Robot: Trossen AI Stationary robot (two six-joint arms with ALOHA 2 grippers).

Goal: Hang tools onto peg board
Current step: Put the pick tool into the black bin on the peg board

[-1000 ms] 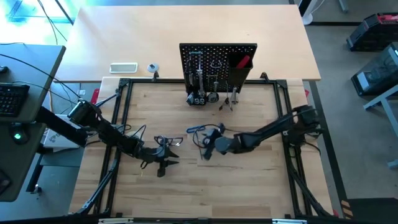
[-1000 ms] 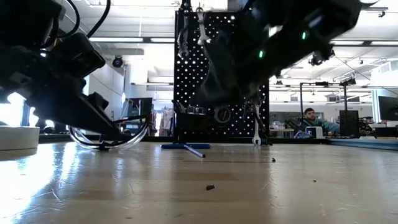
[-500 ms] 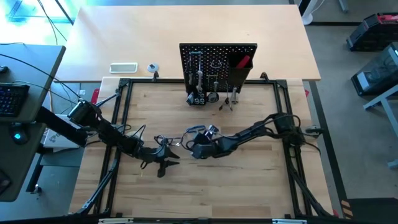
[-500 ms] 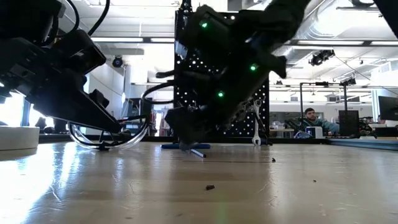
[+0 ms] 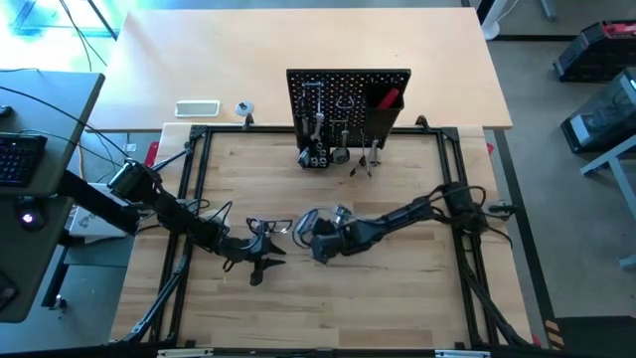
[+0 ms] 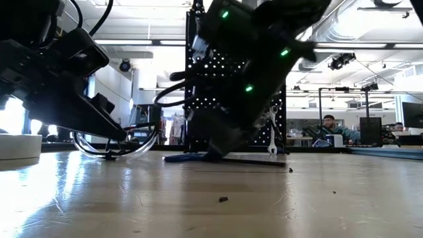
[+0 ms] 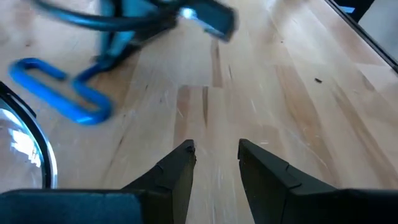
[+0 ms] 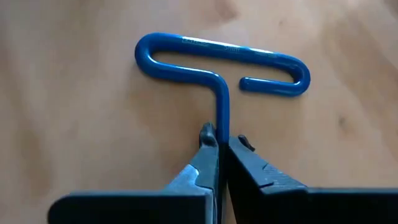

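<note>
1 red-handled tool [image 5: 388, 98] in bin [image 5: 382, 108]

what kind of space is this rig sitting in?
Likely an open-plan robotics lab or workshop. The low view shows exposed ceiling ducts and a person seated at a far workstation; the high view shows a black perforated peg board upright on a pale wooden table.

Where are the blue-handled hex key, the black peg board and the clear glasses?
blue-handled hex key [image 8: 217, 59]: right wrist view, on its looped blue handle.
black peg board [image 5: 348, 94]: high view, on its holed face.
clear glasses [image 5: 268, 227]: high view, on the frame.
</note>
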